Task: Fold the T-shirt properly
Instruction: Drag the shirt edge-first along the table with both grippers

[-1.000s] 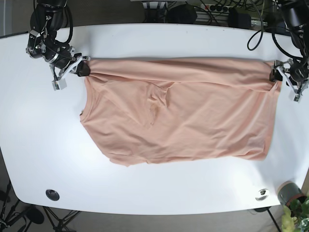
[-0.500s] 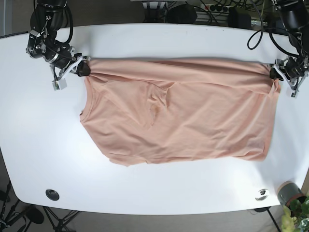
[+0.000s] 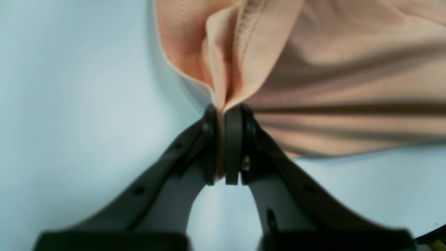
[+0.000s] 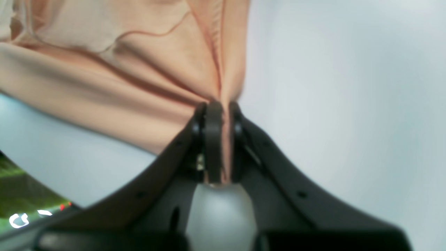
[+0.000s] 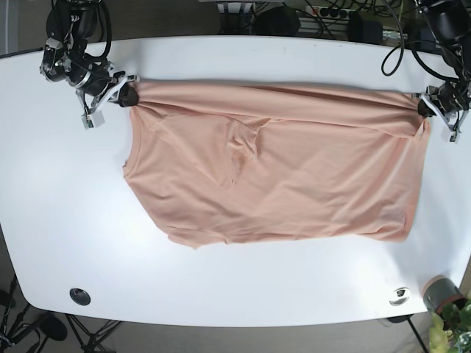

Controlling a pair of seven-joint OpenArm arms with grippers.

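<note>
A peach T-shirt [image 5: 272, 165] lies spread across the white table [image 5: 59, 206], stretched taut along its far edge. My left gripper [image 5: 425, 109] is shut on the shirt's far right corner; the left wrist view shows a pinch of T-shirt [image 3: 313, 62] cloth squeezed in the left gripper [image 3: 222, 118]. At the far left corner my right gripper [image 5: 126, 95] is shut on the fabric, and the right wrist view shows the T-shirt [image 4: 115, 69] gathered into the right gripper [image 4: 223, 113]. The near hem lies loose and wrinkled.
A black round fitting [image 5: 79, 296] sits near the table's front left corner. A silver fitting [image 5: 399, 295] and a grey cup [image 5: 440, 293] with a plant are at the front right. Cables and equipment [image 5: 331, 18] line the back edge.
Both grippers have moved toward the far edge of the table, dragging the shirt's top edge with them. The whole shirt has slid slightly away and the far edge is tauter.
</note>
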